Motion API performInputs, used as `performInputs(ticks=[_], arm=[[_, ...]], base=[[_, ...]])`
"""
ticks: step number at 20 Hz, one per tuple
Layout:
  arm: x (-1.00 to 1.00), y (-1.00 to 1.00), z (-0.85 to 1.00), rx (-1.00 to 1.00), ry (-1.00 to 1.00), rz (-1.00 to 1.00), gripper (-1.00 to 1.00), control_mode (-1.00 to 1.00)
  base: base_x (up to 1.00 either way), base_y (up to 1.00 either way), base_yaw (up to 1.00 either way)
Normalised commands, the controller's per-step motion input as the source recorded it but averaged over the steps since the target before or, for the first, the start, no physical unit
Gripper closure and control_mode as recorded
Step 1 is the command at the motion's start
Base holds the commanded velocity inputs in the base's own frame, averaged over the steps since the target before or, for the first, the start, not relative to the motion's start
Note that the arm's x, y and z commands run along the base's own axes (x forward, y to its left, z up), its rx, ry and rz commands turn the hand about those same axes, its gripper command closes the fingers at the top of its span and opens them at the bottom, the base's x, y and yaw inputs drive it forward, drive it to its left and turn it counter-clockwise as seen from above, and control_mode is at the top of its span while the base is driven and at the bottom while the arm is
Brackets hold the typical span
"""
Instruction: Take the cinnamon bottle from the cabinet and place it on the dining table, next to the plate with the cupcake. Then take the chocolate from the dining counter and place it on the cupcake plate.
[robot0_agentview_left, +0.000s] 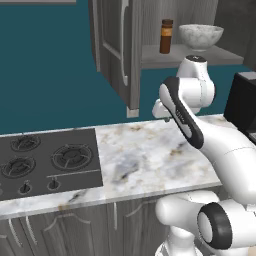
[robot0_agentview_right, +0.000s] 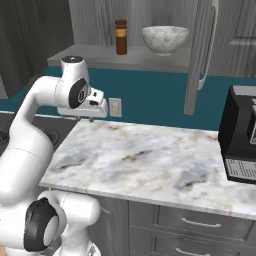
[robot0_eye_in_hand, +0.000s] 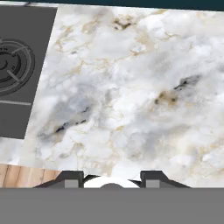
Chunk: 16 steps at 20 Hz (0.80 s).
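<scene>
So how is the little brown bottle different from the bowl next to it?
The cinnamon bottle is tall, narrow, brown-orange and capped; the bowl is wide, low, white-speckled and open on top. The bottle stands left of the bowl. Both sit upright on the open cabinet shelf.

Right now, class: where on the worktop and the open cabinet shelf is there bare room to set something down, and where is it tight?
The marble worktop is bare from the stove across to the black appliance. On the cabinet shelf, the cinnamon bottle and speckled bowl crowd the middle; bare shelf lies left of the bottle. The gripper hangs above the worktop's back edge.
</scene>
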Motion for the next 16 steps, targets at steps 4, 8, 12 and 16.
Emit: performInputs(ticks=[4, 8, 12, 16], arm=[[0.00, -0.06, -0.02, 0.00, 0.00, 0.00, -1.00, -1.00], [-0.21, -0.14, 0.05, -0.09, -0.25, 0.00, -1.00, -1.00], [-0.36, -0.04, 0.40, -0.17, -0.43, 0.06, -1.00, -1.00], [0.00, 0.00, 0.68, -0.13, -0.42, 0.05, -1.00, -1.00]], base=[[0.00, 0.00, 0.00], [0.00, 0.00, 0.00], [0.00, 0.00, 0.00], [0.00, 0.00, 0.00]])
